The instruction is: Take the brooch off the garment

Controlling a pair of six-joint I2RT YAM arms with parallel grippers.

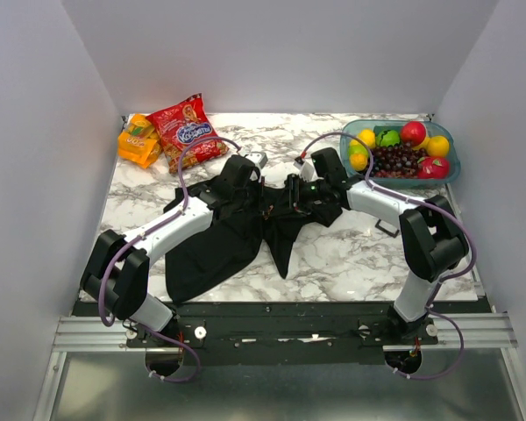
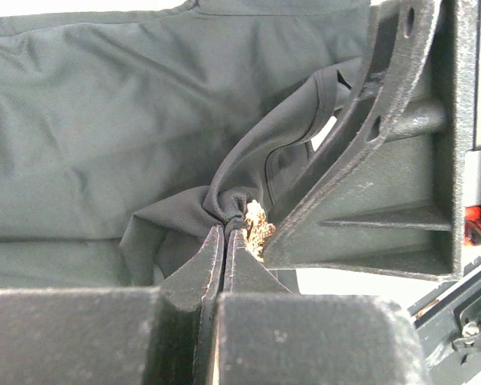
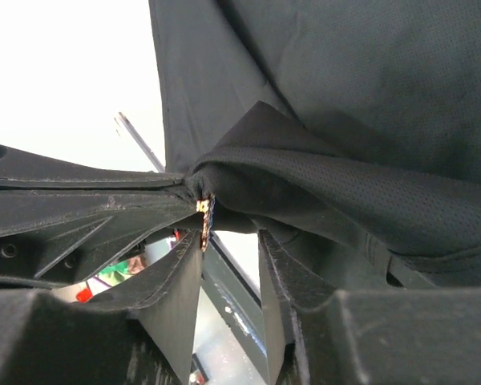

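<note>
While the black shirt is lying crumpled on the marble table, both arms are reaching over it and meeting near its middle. The left gripper is pinching a raised fold of the cloth, its fingers pressing together with the fabric bunching between their tips. The brooch is sitting on that same fold, just beside the left fingertips on their right in the left wrist view, glinting pale gold against the dark cloth and still fixed to it. The right gripper is facing the fold from the opposite side with its fingers standing apart, a clear gap showing between them. In the right wrist view the brooch is lying at the tip of one of these fingers, though I cannot tell whether the two are touching. That finger is also filling the right part of the left wrist view, sitting close against the brooch. At the far left corner of the table a red snack bag and orange packets are lying side by side, and at the far right a bowl of fruit is standing apart from the shirt.
</note>
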